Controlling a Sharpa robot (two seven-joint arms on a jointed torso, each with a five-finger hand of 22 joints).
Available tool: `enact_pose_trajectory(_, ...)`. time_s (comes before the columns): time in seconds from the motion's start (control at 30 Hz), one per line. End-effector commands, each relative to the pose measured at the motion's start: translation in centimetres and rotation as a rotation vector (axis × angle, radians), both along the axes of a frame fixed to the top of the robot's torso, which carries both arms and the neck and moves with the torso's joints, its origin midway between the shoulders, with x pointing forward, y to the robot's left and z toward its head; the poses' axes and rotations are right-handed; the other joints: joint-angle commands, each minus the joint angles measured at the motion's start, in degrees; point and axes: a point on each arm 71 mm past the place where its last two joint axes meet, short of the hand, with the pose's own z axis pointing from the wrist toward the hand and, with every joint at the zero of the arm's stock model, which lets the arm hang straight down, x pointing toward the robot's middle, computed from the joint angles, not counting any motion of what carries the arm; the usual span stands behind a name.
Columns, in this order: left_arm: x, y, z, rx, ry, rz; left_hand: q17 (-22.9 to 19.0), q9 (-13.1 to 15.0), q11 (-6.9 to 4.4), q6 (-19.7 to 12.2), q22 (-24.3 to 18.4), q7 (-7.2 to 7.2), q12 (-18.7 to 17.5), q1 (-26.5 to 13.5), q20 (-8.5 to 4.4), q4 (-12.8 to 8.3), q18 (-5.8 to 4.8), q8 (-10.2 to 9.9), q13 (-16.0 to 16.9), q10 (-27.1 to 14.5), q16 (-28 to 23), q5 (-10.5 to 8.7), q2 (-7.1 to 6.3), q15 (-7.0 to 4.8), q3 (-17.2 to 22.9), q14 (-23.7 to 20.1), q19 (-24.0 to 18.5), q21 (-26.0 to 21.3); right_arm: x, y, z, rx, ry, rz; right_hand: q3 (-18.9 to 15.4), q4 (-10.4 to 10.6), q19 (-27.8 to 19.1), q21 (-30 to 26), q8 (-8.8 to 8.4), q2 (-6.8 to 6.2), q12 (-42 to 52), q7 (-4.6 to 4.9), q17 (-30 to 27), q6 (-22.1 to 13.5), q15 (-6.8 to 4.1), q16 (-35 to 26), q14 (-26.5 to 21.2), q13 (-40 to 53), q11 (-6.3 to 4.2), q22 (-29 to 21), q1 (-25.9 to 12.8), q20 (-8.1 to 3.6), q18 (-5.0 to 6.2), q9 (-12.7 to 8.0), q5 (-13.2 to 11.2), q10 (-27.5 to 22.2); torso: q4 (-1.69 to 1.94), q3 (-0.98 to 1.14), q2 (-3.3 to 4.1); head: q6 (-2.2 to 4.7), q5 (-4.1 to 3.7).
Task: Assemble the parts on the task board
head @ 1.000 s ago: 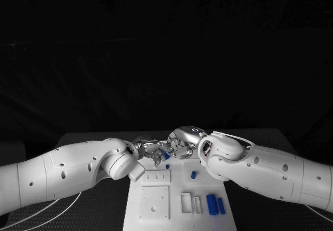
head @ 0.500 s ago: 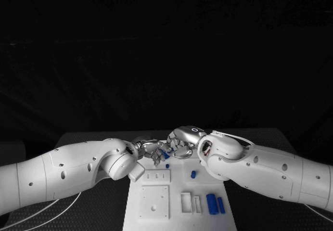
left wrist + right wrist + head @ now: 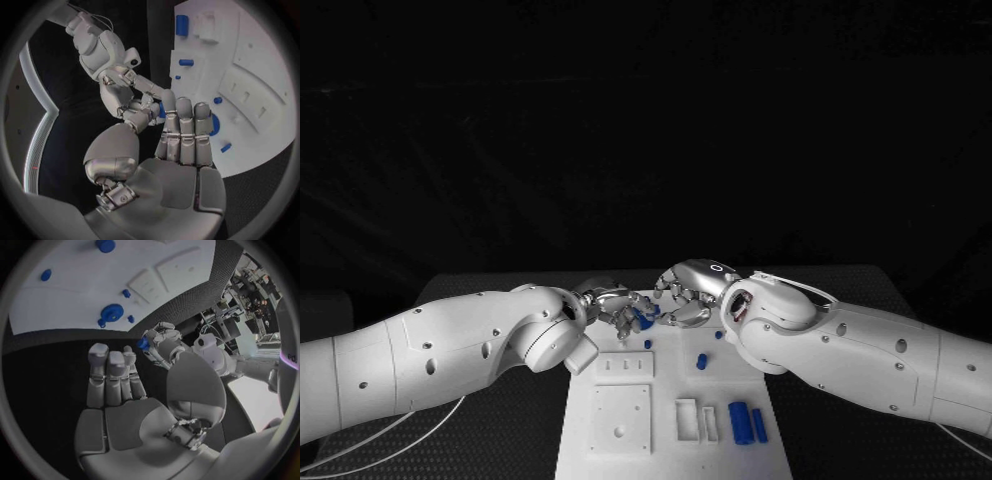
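The white task board [image 3: 620,420] lies in the middle of the black table. My left hand [image 3: 607,304] hovers over its far end and pinches a small blue part [image 3: 642,319] between thumb and fingertips; the part [image 3: 142,343] also shows in the right wrist view. My right hand [image 3: 688,294] is close beside it, fingers half curled and close together, holding nothing. A round blue part [image 3: 111,312] sits on the board near that end. Two blue pegs [image 3: 648,345] [image 3: 702,362] stand farther in. Two longer blue pieces [image 3: 747,424] lie at the near right.
White raised blocks [image 3: 692,421] and a square plate [image 3: 619,419] occupy the board's near half. Both white forearms [image 3: 444,350] [image 3: 862,350] flank the board. Black table [image 3: 502,440] shows on either side.
My right hand has drawn back a little to the right, away from the left hand. The left hand keeps the blue part at the same spot.
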Motion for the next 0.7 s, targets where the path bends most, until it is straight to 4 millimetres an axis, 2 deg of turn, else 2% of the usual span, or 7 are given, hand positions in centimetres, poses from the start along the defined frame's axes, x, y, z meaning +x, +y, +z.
enact_pose_trajectory(0.03,0.0,0.0,0.1,0.055,-0.041,-0.044,-0.1,0.2,-0.04,4.7,0.5,-2.49,0.3,0.1,-3.89,-0.3,0.46,0.3,0.1,0.5,0.4,0.44,0.61,-0.24,0.1,0.2,0.1,0.3,-0.1,-0.7,0.5,0.083,-0.026,-0.004,-1.0,0.3,-0.6,-0.4,-0.43,-0.68,-0.2,1.92,0.1,-2.6,0.41,-0.2,-0.3,-0.2,0.10,0.1,-0.2,0.08,2.43,-0.1,1.7,-0.7,-0.07,0.08,0.03,-0.06,0.13)
enact_pose_trajectory(0.13,0.1,0.4,0.0,0.122,-0.058,-0.064,-0.1,0.3,-0.11,4.9,0.5,-2.55,0.3,0.0,-3.95,-0.4,0.46,0.3,0.1,0.7,0.5,0.59,0.58,-0.33,0.1,0.3,0.2,0.4,0.2,-2.2,0.6,0.138,-0.021,-0.033,-2.6,0.8,-0.8,-0.6,-0.37,-0.76,0.1,2.01,0.1,-2.8,0.50,-0.2,-0.5,-0.6,0.18,0.2,-0.7,0.18,2.43,-0.1,5.2,-1.0,-0.05,0.08,0.00,-0.16,0.26)
enact_pose_trajectory(0.27,0.2,1.1,-0.3,0.223,-0.070,-0.076,-0.1,0.7,-0.39,5.4,0.5,-2.82,0.6,-0.2,-4.22,-0.7,0.48,0.4,0.2,1.3,1.2,1.62,0.36,-0.73,0.2,0.8,0.6,0.8,1.0,-4.7,1.0,0.201,-0.001,-0.094,-3.4,1.3,-0.9,-0.9,-0.26,-0.60,0.2,2.00,0.1,-2.8,0.50,-0.3,-0.6,-1.0,0.18,0.3,-0.8,0.19,2.43,0.0,7.6,-1.1,-0.05,0.10,-0.06,-0.41,0.49)
enact_pose_trajectory(0.37,0.3,1.6,-0.7,0.293,-0.062,-0.080,0.1,1.3,-0.81,6.3,0.6,-3.23,1.2,-0.8,-4.53,-1.0,0.48,0.8,0.5,2.3,2.1,4.99,0.10,-1.12,0.2,1.5,1.1,1.5,2.2,-6.9,1.5,0.254,0.016,-0.165,-3.7,1.5,-0.9,-1.1,-0.13,-0.37,0.3,1.97,0.1,-2.7,0.47,-0.4,-0.7,-1.2,0.15,0.3,-0.5,0.15,2.43,0.0,9.6,-1.2,-0.17,0.16,-0.08,-0.64,0.77)
enact_pose_trajectory(0.5,0.1,2.1,-1.7,0.404,-0.061,-0.114,0.6,2.1,-1.46,7.7,0.9,-3.87,2.4,-1.9,-4.93,-1.3,0.53,1.4,1.2,3.5,3.8,8.29,0.18,-1.58,0.0,2.4,1.6,2.6,3.8,-9.3,1.9,0.303,0.037,-0.246,-3.8,1.4,-1.1,-1.3,-0.03,-0.04,0.3,1.95,0.0,-2.6,0.46,-0.5,-0.9,-1.5,0.14,0.3,0.0,0.07,2.43,0.0,11.0,-1.4,-0.33,0.24,-0.26,-1.10,0.90)
enact_pose_trajectory(0.63,-0.2,2.3,-2.4,0.487,-0.058,-0.139,1.3,3.1,-2.11,9.0,1.2,-4.53,4.0,-3.3,-5.37,-1.4,0.66,2.0,2.1,4.4,5.8,10.57,0.40,-2.07,0.1,3.1,2.2,4.1,5.2,-10.8,2.5,0.321,0.037,-0.300,-3.9,1.4,-1.2,-1.5,0.00,0.25,0.4,1.97,0.0,-2.7,0.47,-0.6,-1.0,-1.7,0.15,0.4,0.2,0.03,2.43,0.0,12.6,-1.5,-0.44,0.40,-0.46,-1.85,1.30)
enact_pose_trajectory(0.7,-0.3,2.4,-2.9,0.531,-0.065,-0.149,1.6,3.7,-2.41,9.5,1.2,-4.84,4.9,-4.0,-5.61,-1.4,0.77,2.2,2.7,4.6,6.8,10.79,0.57,-2.36,0.5,3.4,2.4,4.9,5.7,-11.3,2.8,0.321,0.035,-0.317,-4.0,1.3,-1.3,-1.6,-0.01,0.37,0.4,1.99,0.0,-2.8,0.49,-0.6,-1.0,-1.9,0.17,0.4,0.4,0.01,2.43,0.0,13.4,-1.6,-0.46,0.52,-0.60,-2.31,1.57)
